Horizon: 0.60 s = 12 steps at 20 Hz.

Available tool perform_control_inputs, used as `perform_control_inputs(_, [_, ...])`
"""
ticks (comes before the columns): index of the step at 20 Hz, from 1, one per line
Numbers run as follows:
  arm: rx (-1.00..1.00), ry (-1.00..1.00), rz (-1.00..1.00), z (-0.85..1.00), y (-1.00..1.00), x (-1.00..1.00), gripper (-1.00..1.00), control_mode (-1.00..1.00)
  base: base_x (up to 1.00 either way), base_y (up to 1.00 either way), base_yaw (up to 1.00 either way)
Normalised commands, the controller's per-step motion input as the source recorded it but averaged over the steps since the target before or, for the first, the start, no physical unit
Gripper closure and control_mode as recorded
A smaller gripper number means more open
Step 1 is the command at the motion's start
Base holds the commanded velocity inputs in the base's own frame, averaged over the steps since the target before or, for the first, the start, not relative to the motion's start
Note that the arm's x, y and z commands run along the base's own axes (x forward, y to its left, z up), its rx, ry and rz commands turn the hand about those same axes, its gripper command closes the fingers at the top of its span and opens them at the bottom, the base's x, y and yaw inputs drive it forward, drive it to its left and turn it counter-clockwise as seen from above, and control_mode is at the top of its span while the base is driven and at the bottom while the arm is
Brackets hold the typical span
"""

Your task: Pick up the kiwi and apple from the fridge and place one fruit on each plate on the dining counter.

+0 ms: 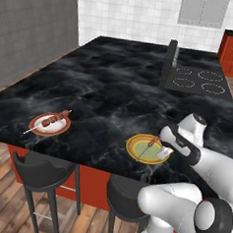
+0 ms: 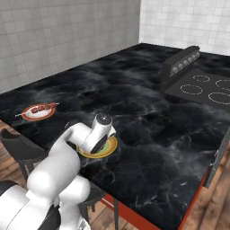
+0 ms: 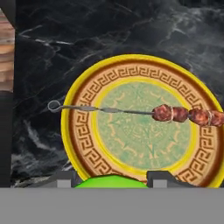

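My gripper (image 3: 112,179) hangs over the near edge of the yellow-rimmed plate (image 3: 83,103) and is shut on the kiwi (image 3: 111,182), a bright green round shape between the two finger tips. In the left base view the gripper (image 1: 163,152) sits at the right edge of that plate (image 1: 136,148) on the dining counter (image 1: 115,89). A meat skewer (image 3: 183,114) lies across the plate. The second plate (image 1: 36,125), white with a red-orange rim, lies to the left and also carries a skewer. The apple and the fridge are out of view.
A black stovetop (image 1: 200,80) with ring burners is set into the counter's far right. Two dark stools (image 1: 43,170) (image 1: 125,195) stand below the near edge, in front of the red cabinet base. Grey tiled walls border the left side.
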Motion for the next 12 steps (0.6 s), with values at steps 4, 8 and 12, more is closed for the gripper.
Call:
perform_control_inputs(4, [-0.08,0.07,0.00,0.00,0.12,0.03,1.00,-1.00,0.00,0.00,0.00])
perform_control_inputs(8, [-0.08,0.32,0.00,0.00,0.09,0.42,1.00,-1.00,0.00,0.00,0.00])
perform_control_inputs(12, [-0.03,0.20,0.00,-0.17,0.11,0.17,1.00,-1.00,0.00,0.00,0.00])
